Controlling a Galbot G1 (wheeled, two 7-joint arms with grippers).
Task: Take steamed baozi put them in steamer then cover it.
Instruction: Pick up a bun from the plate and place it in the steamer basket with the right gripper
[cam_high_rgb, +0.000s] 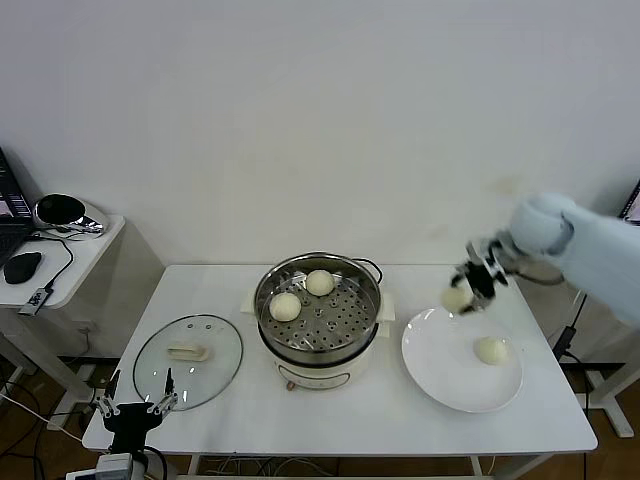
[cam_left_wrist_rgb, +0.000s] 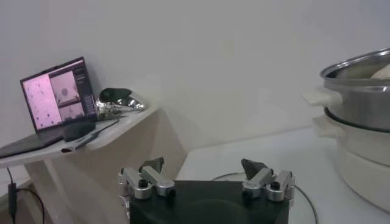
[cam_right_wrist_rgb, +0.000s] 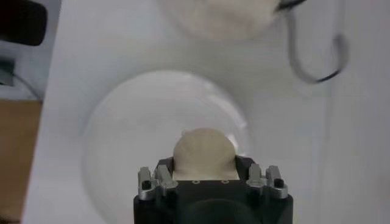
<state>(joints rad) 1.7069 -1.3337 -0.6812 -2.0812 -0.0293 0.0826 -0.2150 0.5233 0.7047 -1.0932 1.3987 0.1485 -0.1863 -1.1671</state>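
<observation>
Right pincer (cam_high_rgb: 468, 287) raised above plate (cam_high_rgb: 440, 370), gripping a baozi (cam_high_rgb: 456, 297)

The right gripper (cam_right_wrist_rgb: 205, 173) fills the near edge of the view, a black block with metal knuckles on either side. A cream-white bun (cam_right_wrist_rgb: 203, 153) sits clamped between its fingers (cam_right_wrist_rgb: 159, 176), its rounded top standing out past them. Beyond the bun lies a round white plate (cam_right_wrist_rgb: 128, 115) on the pale worktop (cam_right_wrist_rgb: 73, 73), directly under the gripper. At the far edge the white base of the steamer (cam_right_wrist_rgb: 222, 18) shows, with a dark cable (cam_right_wrist_rgb: 314, 76) looping away from it across the worktop. A dark object sits at one corner, too cut off to identify.
</observation>
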